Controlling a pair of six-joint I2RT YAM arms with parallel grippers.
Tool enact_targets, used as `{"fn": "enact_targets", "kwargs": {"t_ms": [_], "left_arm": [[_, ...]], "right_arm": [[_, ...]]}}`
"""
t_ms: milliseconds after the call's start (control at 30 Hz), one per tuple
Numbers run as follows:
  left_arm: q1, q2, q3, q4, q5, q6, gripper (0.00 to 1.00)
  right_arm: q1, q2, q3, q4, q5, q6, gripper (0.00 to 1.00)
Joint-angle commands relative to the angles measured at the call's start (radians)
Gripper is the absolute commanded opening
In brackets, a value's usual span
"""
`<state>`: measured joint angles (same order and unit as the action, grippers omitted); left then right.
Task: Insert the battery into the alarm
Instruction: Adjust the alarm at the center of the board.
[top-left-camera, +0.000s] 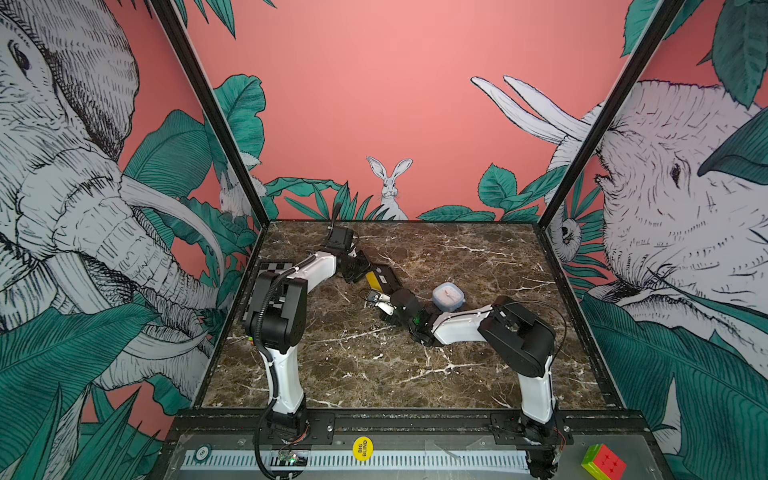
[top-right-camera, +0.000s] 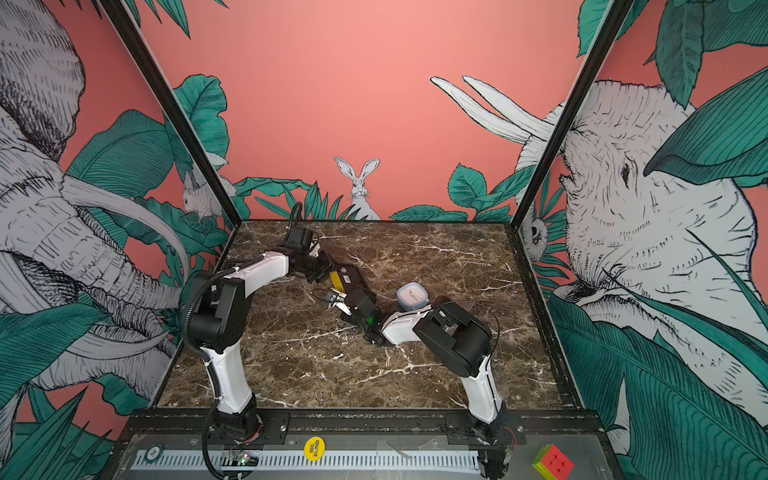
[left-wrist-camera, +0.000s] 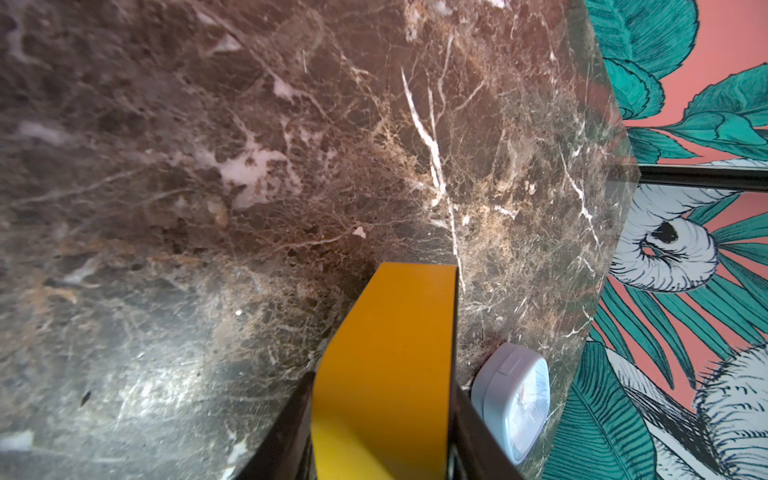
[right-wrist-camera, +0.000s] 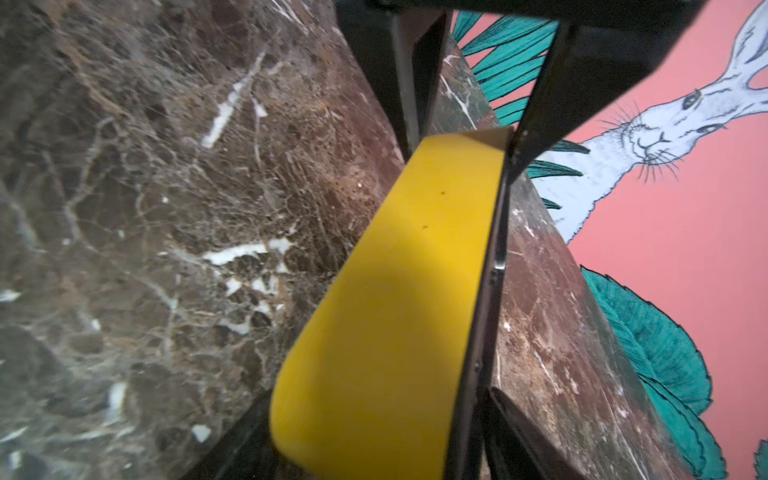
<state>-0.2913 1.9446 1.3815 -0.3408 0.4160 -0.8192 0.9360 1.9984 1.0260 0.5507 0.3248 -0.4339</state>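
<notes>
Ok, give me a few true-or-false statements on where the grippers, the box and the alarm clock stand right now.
1. The left gripper is closed on the yellow and black box. True.
2. The right gripper holds the alarm clock. False: the clock stands free on the table, beside the right arm.
3. The box runs between the right gripper's jaws. True in the right wrist view, though I cannot tell whether they pinch it.
4. The colourful cube sits on the marble beside the clock. False: it is on the front ledge, off the marble, near the right arm's base.
</notes>
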Motion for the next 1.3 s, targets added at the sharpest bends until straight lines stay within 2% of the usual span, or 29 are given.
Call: {"fn": "enact_targets", "kwargs": {"t_ms": [0, 167, 300, 467, 500, 533, 633, 933, 1000, 1100, 1267], "left_arm": [[-0.006, -0.063, 0.007, -0.045, -0.019, -0.025, 0.22], [-0.005, -0.071, 0.005, -0.056, -0.031, -0.027, 0.25], [-0.006, -0.084, -0.009, -0.047, -0.04, -0.03, 0.35], [-0.005, -0.143, -0.036, -0.02, -0.097, 0.005, 0.67], [-0.003, -0.169, -0.049, -0.001, -0.124, 0.021, 0.77], [-0.002, -0.192, -0.064, 0.02, -0.147, 0.036, 0.82], [0.011, -0.259, -0.106, 0.068, -0.206, 0.084, 0.99], [0.052, -0.384, -0.143, 0.099, -0.286, 0.293, 0.99], [0.073, -0.403, -0.154, 0.098, -0.272, 0.342, 0.99], [0.11, -0.405, -0.176, 0.1, -0.211, 0.39, 0.99], [0.151, -0.41, -0.231, 0.144, -0.089, 0.459, 0.99]], "right_arm": [[0.005, 0.007, 0.016, 0.11, 0.063, 0.017, 0.61], [0.012, 0.007, 0.017, 0.142, 0.063, 0.048, 0.4], [0.013, -0.002, 0.018, 0.155, 0.063, 0.069, 0.3], [0.011, -0.044, 0.032, 0.125, 0.042, 0.092, 0.2], [0.009, -0.056, 0.04, 0.09, 0.029, 0.11, 0.19], [0.005, -0.068, 0.048, 0.059, 0.013, 0.13, 0.19], [-0.032, -0.108, 0.078, -0.045, -0.124, 0.241, 0.18], [-0.215, -0.133, 0.234, -0.29, -0.607, 0.638, 0.16], [-0.253, -0.109, 0.294, -0.352, -0.708, 0.734, 0.16], [-0.294, -0.075, 0.35, -0.347, -0.852, 0.858, 0.16], [-0.327, -0.001, 0.451, -0.424, -0.995, 0.965, 0.15]]}}
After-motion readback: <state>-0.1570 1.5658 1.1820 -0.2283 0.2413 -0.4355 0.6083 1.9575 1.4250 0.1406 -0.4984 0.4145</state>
